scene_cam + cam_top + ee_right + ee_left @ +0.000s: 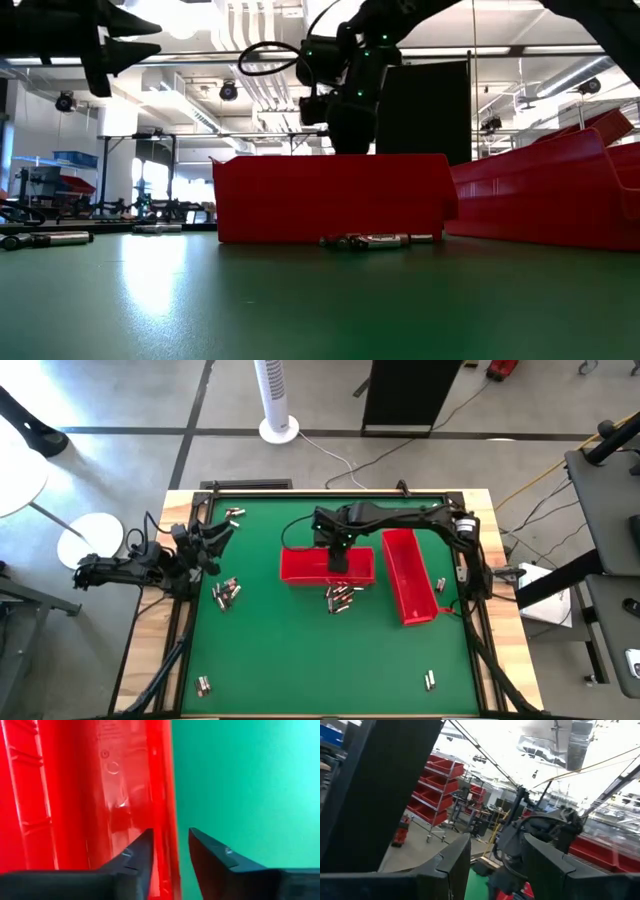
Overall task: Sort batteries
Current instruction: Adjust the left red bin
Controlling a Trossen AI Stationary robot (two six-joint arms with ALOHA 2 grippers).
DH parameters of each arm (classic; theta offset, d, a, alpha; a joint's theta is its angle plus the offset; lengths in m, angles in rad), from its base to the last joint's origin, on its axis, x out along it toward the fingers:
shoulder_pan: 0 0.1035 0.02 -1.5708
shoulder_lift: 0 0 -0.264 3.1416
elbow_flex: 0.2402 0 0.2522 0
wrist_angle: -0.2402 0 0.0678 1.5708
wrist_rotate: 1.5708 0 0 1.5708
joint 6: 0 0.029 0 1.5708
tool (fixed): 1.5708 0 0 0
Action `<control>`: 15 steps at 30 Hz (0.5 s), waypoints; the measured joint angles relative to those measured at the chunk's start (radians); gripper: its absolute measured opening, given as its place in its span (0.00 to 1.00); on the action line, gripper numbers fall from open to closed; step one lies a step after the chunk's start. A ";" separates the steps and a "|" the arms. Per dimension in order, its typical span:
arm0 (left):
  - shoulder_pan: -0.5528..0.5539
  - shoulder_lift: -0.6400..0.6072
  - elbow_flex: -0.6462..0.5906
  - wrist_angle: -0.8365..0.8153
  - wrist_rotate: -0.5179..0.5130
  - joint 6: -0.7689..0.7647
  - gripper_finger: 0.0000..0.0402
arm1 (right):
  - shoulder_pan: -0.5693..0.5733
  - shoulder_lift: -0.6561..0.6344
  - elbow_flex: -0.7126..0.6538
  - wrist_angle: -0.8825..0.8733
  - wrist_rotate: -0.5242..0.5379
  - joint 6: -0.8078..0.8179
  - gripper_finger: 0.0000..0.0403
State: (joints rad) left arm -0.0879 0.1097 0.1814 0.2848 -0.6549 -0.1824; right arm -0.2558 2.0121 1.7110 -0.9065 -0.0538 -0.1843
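The right arm is reaching in across the table from the right edge, elbow bent, wrist pointing straight down, with the right gripper [170, 851] hanging low, its fingers sitting a little apart. The left arm is hanging out at the table's left edge, left gripper [213, 536] lifted, fingers spread.

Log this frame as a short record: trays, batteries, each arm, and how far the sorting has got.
Surface: green table
Trays: one red tray lying crosswise at centre; a second red tray lengthwise to its right
Batteries: cluster just in front of the centre tray; others scattered, including a group at left
Right gripper: above the centre tray's rim, jaws open, nothing between them
Left gripper: raised at the table's left edge, jaws open, idle
Progress: most batteries on the table; tray contents cannot be made out
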 joint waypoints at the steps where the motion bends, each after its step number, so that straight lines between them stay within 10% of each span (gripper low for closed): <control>1: 0.000 0.000 0.000 0.000 -0.009 0.008 0.39 | 0.000 0.001 0.001 0.000 0.000 -0.001 0.21; 6: 0.000 0.000 0.000 -0.001 -0.017 0.016 0.39 | -0.005 -0.001 -0.003 -0.003 0.000 -0.036 0.04; 15: 0.000 0.000 -0.001 -0.003 -0.053 0.044 0.39 | -0.014 -0.035 0.060 -0.057 0.110 -0.104 0.03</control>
State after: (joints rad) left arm -0.0879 0.1097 0.1806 0.2813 -0.7076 -0.1379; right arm -0.2695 1.9771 1.7715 -0.9636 0.0559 -0.2885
